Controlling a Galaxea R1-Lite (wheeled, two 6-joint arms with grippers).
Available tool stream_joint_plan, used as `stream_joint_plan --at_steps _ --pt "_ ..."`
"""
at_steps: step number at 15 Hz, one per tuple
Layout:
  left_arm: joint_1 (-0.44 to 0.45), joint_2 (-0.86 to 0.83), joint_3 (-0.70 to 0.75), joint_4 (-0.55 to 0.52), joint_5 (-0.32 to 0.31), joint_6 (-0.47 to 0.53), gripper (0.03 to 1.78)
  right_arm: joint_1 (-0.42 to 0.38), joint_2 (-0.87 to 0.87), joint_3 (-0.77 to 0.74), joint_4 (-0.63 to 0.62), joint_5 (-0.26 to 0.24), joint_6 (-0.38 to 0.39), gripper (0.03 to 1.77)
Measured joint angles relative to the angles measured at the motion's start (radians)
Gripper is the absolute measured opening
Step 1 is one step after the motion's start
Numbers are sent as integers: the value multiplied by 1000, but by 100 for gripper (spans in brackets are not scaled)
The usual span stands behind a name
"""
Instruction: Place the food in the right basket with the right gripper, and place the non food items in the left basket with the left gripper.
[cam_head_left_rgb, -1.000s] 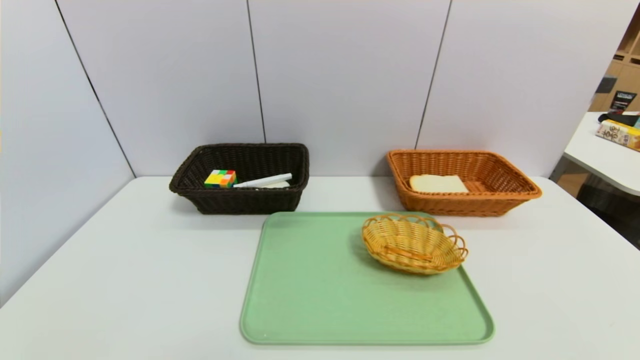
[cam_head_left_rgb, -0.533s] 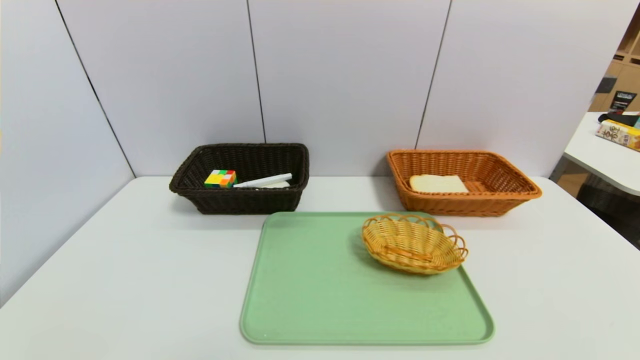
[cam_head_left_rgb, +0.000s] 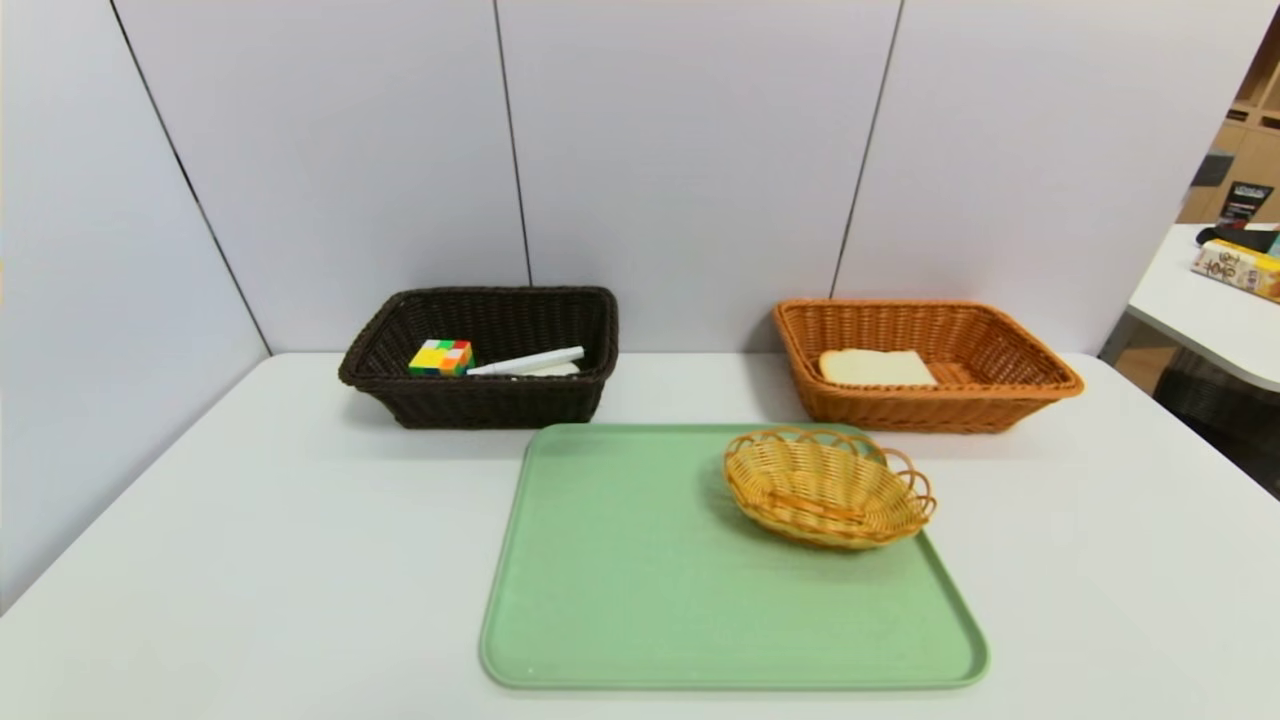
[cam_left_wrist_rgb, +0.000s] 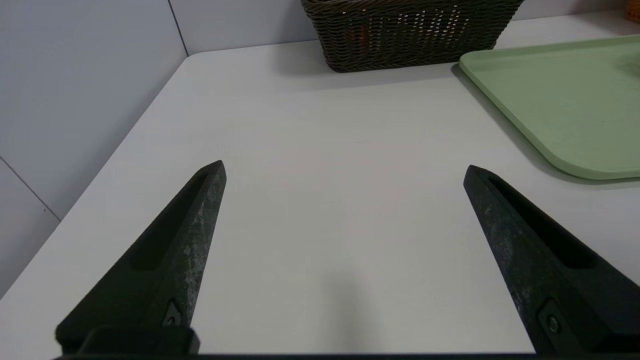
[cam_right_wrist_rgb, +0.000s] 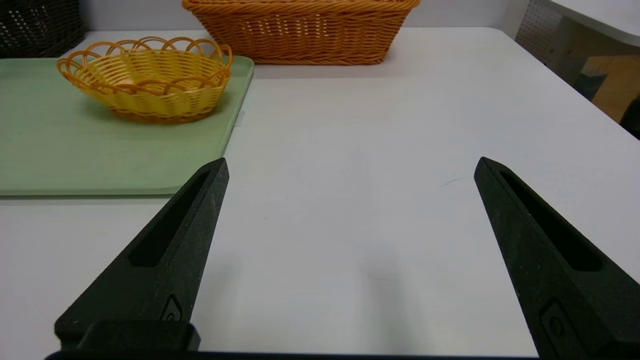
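- Left gripper (cam_left_wrist_rgb: 345, 172): spread wide, nothing held; parked over bare table, left wrist view.
- Right gripper (cam_right_wrist_rgb: 352, 167): same, wide and unloaded, parked.
- Wicker bowl (cam_head_left_rgb: 825, 490): right of centre, head view, on green tray (cam_head_left_rgb: 640, 600); probably left there as the food's serving dish.
- Bread slice (cam_head_left_rgb: 875, 367): inside orange basket (cam_head_left_rgb: 930, 413), upper right; sorted as food.
- Puzzle cube (cam_head_left_rgb: 441, 358), white marker (cam_head_left_rgb: 530, 362): inside dark basket (cam_head_left_rgb: 490, 405), upper left; sorted as non-food.
- Pale item (cam_head_left_rgb: 556, 370) under marker: cannot be identified.
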Motion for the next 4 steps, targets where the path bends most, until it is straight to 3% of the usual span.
stream_joint_plan --at_steps 4 --pt "0 0 0 0 0 0 169 0 0 0 -2 -4 9 169"
